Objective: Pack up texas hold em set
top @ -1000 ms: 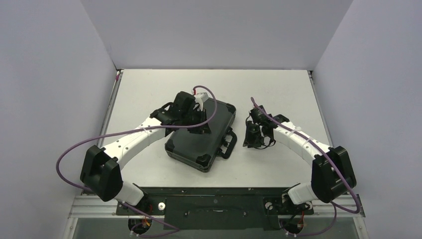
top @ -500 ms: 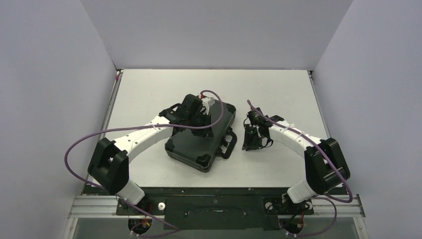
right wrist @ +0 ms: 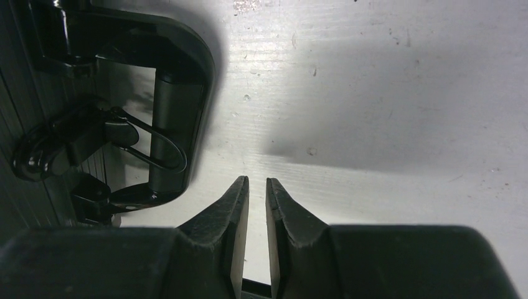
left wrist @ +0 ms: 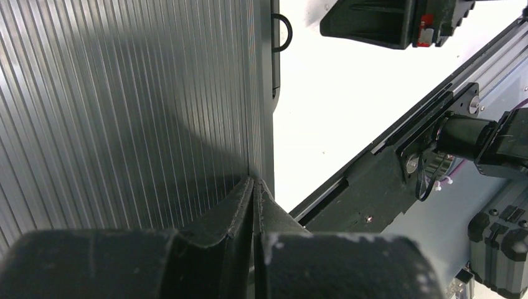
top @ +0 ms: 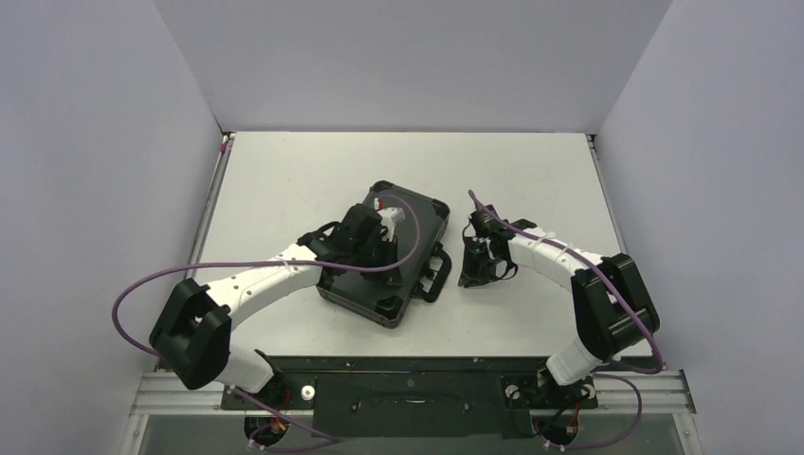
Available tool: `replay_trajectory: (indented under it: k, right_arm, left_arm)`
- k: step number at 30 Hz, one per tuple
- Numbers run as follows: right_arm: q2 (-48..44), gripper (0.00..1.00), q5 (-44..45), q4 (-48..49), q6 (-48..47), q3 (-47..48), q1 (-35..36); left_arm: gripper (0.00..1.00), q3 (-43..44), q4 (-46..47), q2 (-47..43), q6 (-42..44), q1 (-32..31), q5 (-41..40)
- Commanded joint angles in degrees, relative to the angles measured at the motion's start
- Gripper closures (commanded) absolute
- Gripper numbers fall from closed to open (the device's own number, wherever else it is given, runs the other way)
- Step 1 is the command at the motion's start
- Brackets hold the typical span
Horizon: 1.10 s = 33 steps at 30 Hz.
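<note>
The black briefcase (top: 419, 214) lies closed on the table, its handle (top: 438, 273) facing right. Its ribbed lid (left wrist: 124, 112) fills the left half of the left wrist view. My left gripper (top: 379, 258) rests low on the lid near the case's front edge, its tips (left wrist: 255, 184) pressed together with nothing between them. My right gripper (top: 472, 275) hovers just right of the handle (right wrist: 177, 93) and a wire latch (right wrist: 131, 146); its jaws (right wrist: 255, 182) stand a narrow gap apart over bare table, holding nothing. Chips, cards, buttons and the triangle are out of view.
The white table (top: 531, 180) is walled by grey panels at the back and both sides. A black mounting rail (top: 408, 374) runs along the near edge. The right arm's wrist (left wrist: 386, 22) shows at the top of the left wrist view.
The left gripper has slid back over the lid toward the near edge. The right gripper has come down a little beside the handle. The case stays closed.
</note>
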Motion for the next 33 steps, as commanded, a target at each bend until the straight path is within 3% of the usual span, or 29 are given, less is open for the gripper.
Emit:
replay_trajectory:
  k: [1, 33]
  right_arm:
    - [1.71, 0.86, -1.58, 3.10, 0.56, -0.12, -0.35]
    - [7.07, 0.91, -7.07, 9.81, 2.73, -0.12, -0.31]
  left_arm:
    - [0.99, -4.62, 0.36, -2.26, -1.77, -1.85, -1.36]
    - [0.99, -11.75, 0.93, -8.71, -6.55, -6.38, -4.32]
